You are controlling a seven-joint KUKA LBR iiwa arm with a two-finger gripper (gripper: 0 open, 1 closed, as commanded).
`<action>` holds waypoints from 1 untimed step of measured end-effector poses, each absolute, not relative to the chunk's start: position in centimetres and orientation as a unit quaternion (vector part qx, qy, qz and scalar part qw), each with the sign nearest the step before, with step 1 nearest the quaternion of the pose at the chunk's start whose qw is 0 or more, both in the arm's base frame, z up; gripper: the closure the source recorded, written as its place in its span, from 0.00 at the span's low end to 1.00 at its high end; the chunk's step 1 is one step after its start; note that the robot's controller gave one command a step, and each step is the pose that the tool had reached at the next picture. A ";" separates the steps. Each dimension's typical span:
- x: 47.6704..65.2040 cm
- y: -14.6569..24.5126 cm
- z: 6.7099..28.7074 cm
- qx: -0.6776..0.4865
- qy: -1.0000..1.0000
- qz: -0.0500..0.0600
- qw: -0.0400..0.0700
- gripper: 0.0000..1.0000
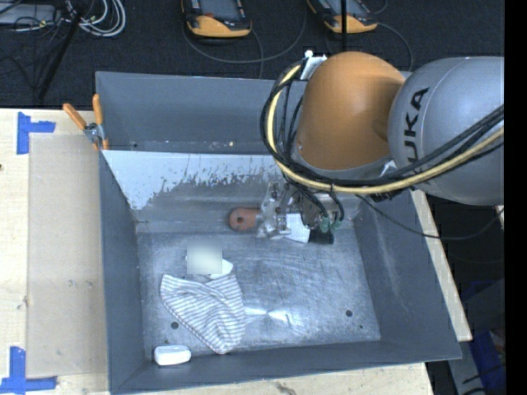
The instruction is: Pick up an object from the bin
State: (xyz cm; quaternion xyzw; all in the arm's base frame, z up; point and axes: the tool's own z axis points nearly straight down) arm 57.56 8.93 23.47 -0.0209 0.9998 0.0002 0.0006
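Gripper [280, 219], grip state unclear, just beside brown lump [243, 218]; striped cloth [206, 309] well apart.

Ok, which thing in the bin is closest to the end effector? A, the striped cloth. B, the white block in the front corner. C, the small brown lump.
C: the brown lump lies right beside the end effector, while the striped cloth and the white block lie farther off, toward the front left.
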 end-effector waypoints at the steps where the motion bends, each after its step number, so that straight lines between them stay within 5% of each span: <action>1: 56.0 13.1 14.9 -0.065 0.998 0.000 -0.002 0.00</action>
